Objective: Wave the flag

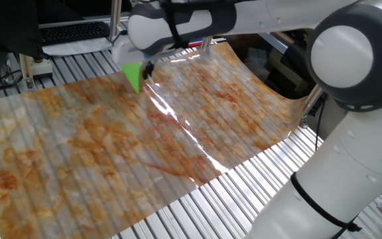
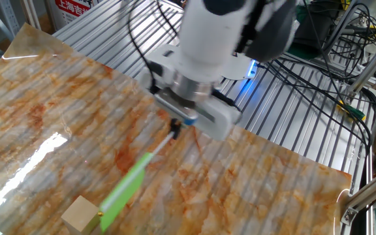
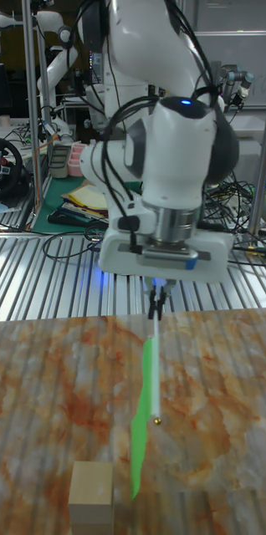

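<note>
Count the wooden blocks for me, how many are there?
1. The wooden block sits on the marbled mat at its near edge, right beside the tip of the green flag. Others may hide behind the arm.

A wooden block point(image 2: 79, 213) sits on the marbled table point(image 2: 253, 176).

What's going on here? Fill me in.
A Franka arm is waving a small green flag over a table covered with a marbled orange sheet. The gripper is shut on the end of the flag's thin stick, with the flag slanting down and away from it, clear of the sheet. In the tall view the flag shows almost edge-on. A tan wooden block sits on the sheet beside the flag's far end; I can't tell whether they touch.
</note>
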Controlling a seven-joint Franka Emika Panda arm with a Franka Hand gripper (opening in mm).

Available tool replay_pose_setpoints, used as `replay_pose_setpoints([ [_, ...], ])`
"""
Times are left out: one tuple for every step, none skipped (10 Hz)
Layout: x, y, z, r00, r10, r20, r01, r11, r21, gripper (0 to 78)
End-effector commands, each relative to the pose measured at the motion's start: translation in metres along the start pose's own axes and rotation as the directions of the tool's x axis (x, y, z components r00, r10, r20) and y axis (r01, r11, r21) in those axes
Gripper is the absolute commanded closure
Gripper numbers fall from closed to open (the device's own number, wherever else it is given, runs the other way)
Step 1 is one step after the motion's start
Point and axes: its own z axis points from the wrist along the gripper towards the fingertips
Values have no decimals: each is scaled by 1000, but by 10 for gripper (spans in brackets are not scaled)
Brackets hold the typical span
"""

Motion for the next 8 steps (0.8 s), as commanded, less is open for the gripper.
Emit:
replay_pose_setpoints([
  [9, 45, -9, 997, 72, 7, -72, 997, -29, 764],
  [-5, 7, -3, 1000, 23, 12, -23, 999, -34, 764],
  [-16, -25, 2, 1000, -10, 12, 10, 999, -38, 764],
  [-23, -44, 4, 999, -33, 11, 34, 999, -41, 764],
  [-39, -85, 6, 996, -92, 2, 92, 995, -43, 764],
  [-41, -92, 6, 995, -101, 2, 101, 994, -44, 764],
  [-54, -120, 2, 992, -129, -2, 129, 991, -40, 764],
  [-60, -133, -2, 990, -140, -8, 140, 990, -36, 764],
])
